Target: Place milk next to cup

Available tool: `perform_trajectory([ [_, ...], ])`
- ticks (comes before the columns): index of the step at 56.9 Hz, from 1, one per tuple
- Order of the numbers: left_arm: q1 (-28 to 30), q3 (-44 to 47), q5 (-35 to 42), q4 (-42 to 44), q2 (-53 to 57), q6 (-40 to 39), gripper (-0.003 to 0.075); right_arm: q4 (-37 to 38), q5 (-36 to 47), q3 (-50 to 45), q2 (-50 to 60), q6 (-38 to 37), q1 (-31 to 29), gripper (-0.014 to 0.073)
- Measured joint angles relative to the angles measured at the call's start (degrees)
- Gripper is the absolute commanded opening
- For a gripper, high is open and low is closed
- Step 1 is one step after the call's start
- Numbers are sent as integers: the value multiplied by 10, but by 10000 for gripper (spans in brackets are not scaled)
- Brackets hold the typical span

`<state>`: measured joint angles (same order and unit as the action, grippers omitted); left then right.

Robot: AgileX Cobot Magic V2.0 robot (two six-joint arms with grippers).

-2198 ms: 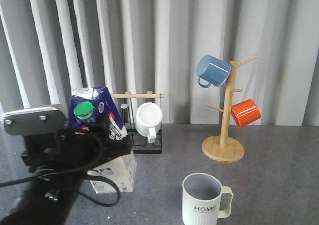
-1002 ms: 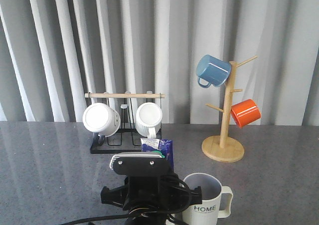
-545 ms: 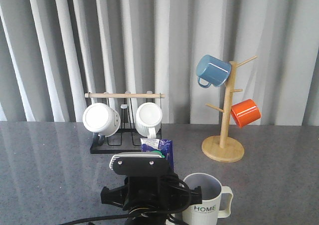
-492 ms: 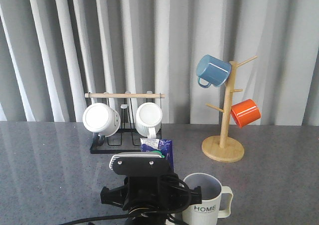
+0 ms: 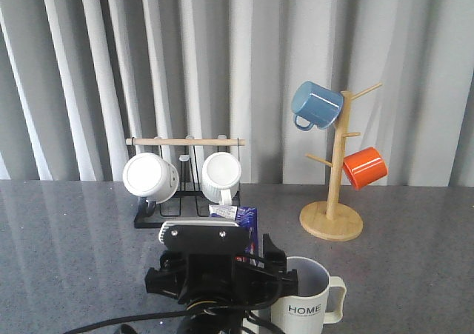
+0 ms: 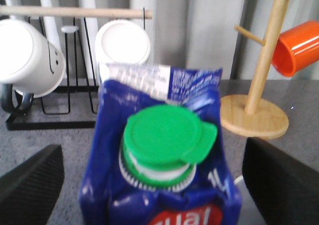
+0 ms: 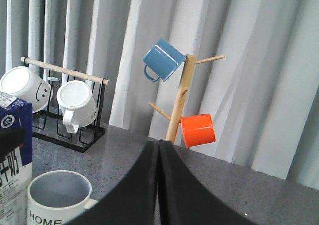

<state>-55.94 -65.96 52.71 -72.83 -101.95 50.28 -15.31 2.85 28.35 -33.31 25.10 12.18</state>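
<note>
The milk (image 5: 246, 217), a blue carton with a green cap, stands upright just left of the cup (image 5: 304, 304), mostly hidden behind my left wrist in the front view. In the left wrist view the milk (image 6: 164, 135) sits between the spread black fingers (image 6: 30, 185) of my left gripper (image 6: 154, 190), with a gap on the left side. The cream cup with "HOME" lettering (image 7: 57, 197) and the milk's edge (image 7: 12, 150) show in the right wrist view. My right gripper (image 7: 159, 152) is shut and empty, away from both.
A black rack (image 5: 185, 201) with two white mugs stands behind the milk. A wooden mug tree (image 5: 333, 219) with a blue mug (image 5: 317, 104) and an orange mug (image 5: 365, 167) stands at the back right. Grey curtains close the back.
My left arm carried the milk from the left side to beside the cup. In the last half second the wrist rose slightly and its fingers spread.
</note>
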Motion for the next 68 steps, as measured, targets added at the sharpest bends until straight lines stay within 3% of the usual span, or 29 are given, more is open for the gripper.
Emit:
perform_trajectory([
  [5,0,0,-4,24,34,1,638,0,0,0,0,0,0,-4],
  [9,0,0,-15,43,72,1,557,0,0,0,0,0,0,-4],
  [14,0,0,-37,57,129,11,330,0,0,0,0,0,0,-4],
  [19,0,0,-67,73,184,40,-12,0,0,0,0,0,0,-4],
  [28,0,0,-97,81,262,103,-8,0,0,0,0,0,0,-4],
  [48,0,0,-82,83,340,103,-7,0,0,0,0,0,0,-4],
  [52,0,0,-89,101,344,56,-7,0,0,0,0,0,0,-4],
  [59,0,0,-138,163,355,-94,-7,0,0,0,0,0,0,-4],
  [68,0,0,-300,275,357,-182,-7,0,0,0,0,0,0,-4],
])
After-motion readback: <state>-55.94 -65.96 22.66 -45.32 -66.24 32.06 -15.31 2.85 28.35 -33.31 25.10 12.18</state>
